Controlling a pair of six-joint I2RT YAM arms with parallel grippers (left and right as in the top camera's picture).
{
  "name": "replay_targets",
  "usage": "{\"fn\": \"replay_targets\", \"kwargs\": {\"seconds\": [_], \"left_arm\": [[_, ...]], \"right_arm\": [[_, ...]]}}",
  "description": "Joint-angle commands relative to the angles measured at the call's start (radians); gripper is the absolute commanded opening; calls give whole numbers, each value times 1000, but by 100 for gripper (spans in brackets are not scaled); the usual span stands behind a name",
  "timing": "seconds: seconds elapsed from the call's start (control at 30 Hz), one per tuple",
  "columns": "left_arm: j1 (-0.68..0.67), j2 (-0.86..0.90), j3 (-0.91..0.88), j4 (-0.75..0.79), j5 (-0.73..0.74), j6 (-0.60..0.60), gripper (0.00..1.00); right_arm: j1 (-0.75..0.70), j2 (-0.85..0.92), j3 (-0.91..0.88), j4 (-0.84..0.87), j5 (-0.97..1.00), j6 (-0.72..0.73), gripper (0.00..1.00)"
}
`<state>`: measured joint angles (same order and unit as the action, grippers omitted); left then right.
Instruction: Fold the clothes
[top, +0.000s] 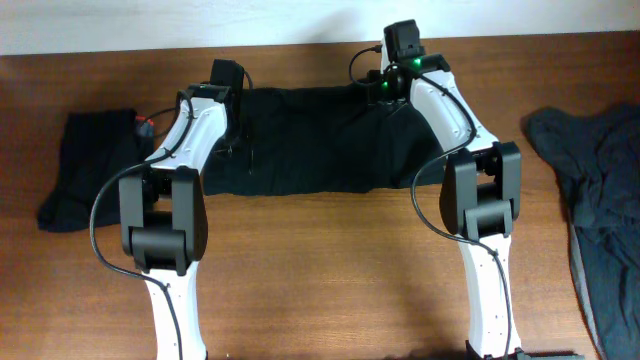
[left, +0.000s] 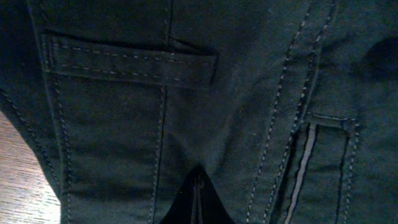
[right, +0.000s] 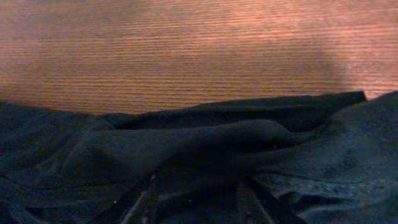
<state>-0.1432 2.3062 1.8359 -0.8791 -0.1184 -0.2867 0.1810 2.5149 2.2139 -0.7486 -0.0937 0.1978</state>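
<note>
Jaws first: my left jaws are clenched, and from the cloth crowding round their tips I judge they rest on top of the left part of the black shorts (top: 310, 140), which lie flat across the far middle of the desk (top: 320, 270) between my arms. My right jaws stand parted over the far right corner, fingers (right: 144, 202) apart with nothing gripped, so next I should close them on the cloth's far edge.
</note>
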Motion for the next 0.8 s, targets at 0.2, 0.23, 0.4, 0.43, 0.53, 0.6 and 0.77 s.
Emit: {"fn": "replay_targets", "kwargs": {"seconds": [0.2,0.23,0.4,0.43,0.53,0.6,0.77], "left_arm": [[2,35,-4,-5,-21,12,0],[2,35,-4,-5,-21,12,1],[2,36,-4,-5,-21,12,1],[2,36,-4,-5,-21,12,1],[2,36,-4,-5,-21,12,0],[2,36,-4,-5,-21,12,1],[2,36,-4,-5,-21,12,1]], "right_arm": [[-26,12,12,38,27,0,17],[-25,13,12,53,27,0,17],[-25,17,11,116,28,0,24],[-25,22,11,124,28,0,24],[-25,44,11,123,28,0,24],[-25,64,11,112,27,0,23],[-25,86,11,102,27,0,23]]}}
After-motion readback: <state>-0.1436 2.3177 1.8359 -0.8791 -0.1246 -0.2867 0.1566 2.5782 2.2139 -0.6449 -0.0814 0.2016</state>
